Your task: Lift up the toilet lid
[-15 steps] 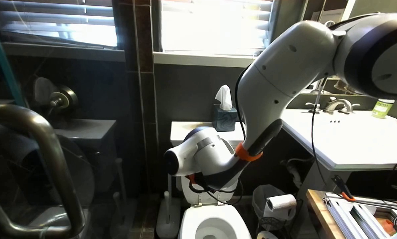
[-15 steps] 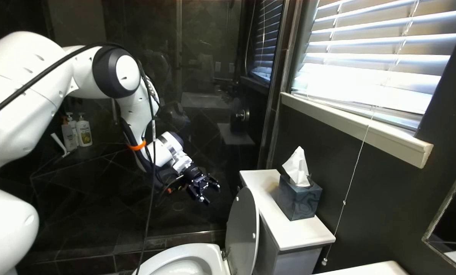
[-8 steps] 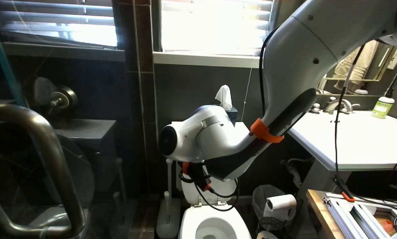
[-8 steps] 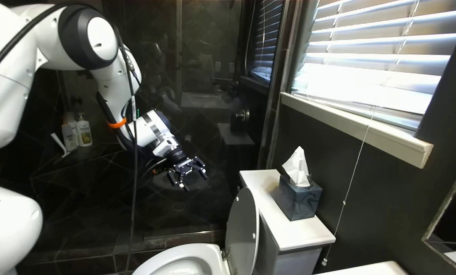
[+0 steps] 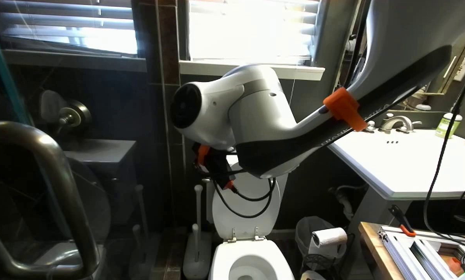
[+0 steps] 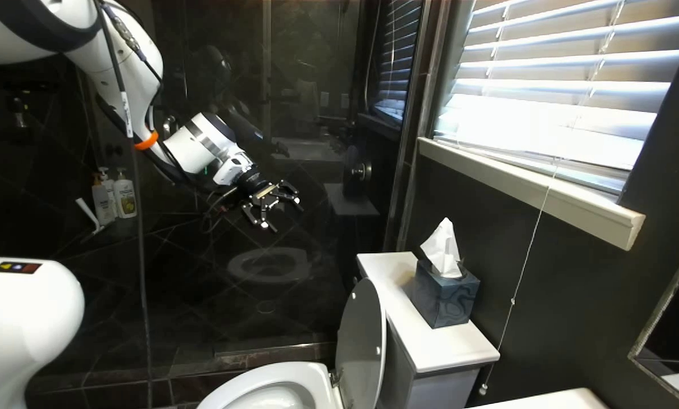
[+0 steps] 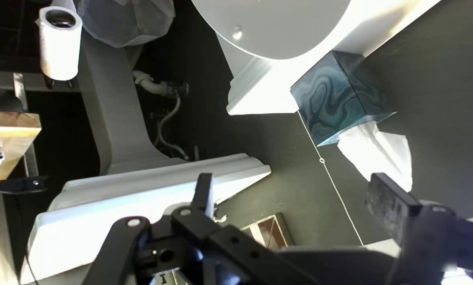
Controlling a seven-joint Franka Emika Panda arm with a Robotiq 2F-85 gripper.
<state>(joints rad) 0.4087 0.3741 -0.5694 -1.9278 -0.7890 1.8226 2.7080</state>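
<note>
A bathroom, seemingly a home's. In an exterior view a toilet (image 5: 251, 249) stands at 6 o'clock, a bin (image 5: 311, 225) and a paper roll (image 5: 330, 237) between 4 and 5, and at 3 a sink (image 5: 419, 167) with a faucet (image 5: 395, 119) and a green bottle (image 5: 442, 127). In an exterior view a tissue box (image 6: 444, 298) sits on the tank (image 6: 430, 347) between 4 and 5, blinds (image 6: 566, 85) hang at 2, and bottles (image 6: 124, 196) stand in the tiled shower (image 6: 117, 295) at 9. The wrist view shows a pipe (image 7: 151, 84) below the sink at 10.
</note>
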